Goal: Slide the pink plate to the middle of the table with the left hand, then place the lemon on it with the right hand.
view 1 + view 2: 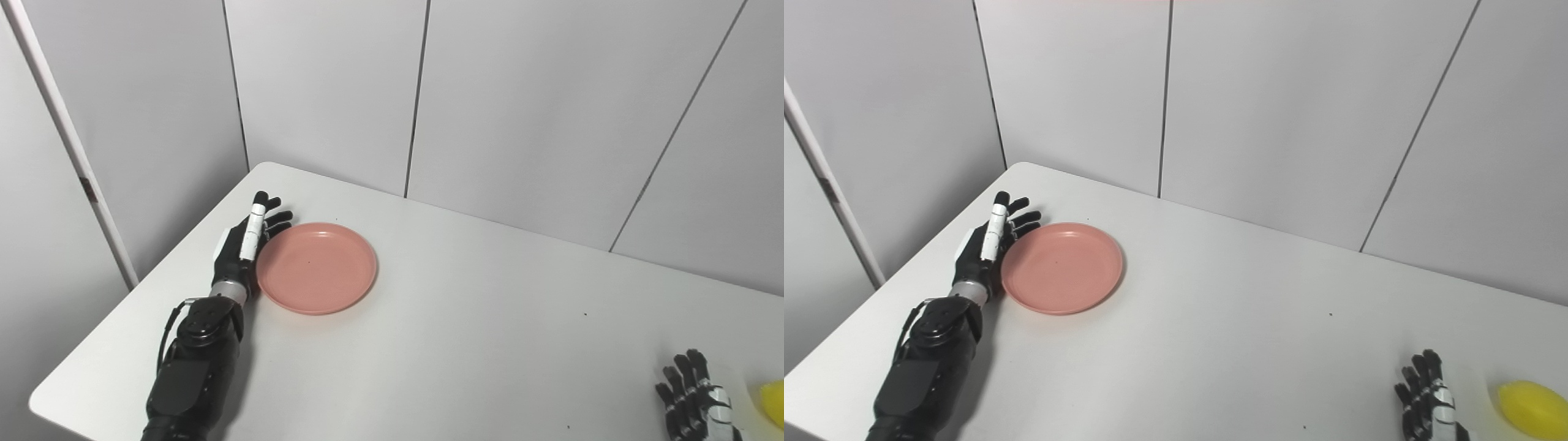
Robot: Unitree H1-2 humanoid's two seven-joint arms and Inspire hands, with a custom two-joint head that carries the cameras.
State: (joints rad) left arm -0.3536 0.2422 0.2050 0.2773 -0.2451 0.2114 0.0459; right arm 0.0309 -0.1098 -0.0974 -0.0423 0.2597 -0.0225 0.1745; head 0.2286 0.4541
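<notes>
Left hand (pixel 242 245), fingers spread, touches the light, stiff pink plate (pixel 316 267)'s left rim, ready to push it; right hand (pixel 1430 401) rests empty, fingers apart, beside the lemon (pixel 1534 407).

Left hand against the plate, lemon at the far right edge.

On the white table (pixel 465 343), the pink plate (pixel 316 267) lies flat near the left side, short of the middle. The left hand (pixel 245 245) stands on edge just left of it, fingers straight and apart, holding nothing, its palm side at the plate's left rim, touching or nearly so. The right hand (pixel 695 398) sits at the bottom right corner, fingers spread and pointing up the picture, empty and partly cut off by the frame. The lemon (pixel 773 401) lies just right of it, apart from it, mostly out of frame. Grey wall panels (pixel 520 104) stand behind the table.
</notes>
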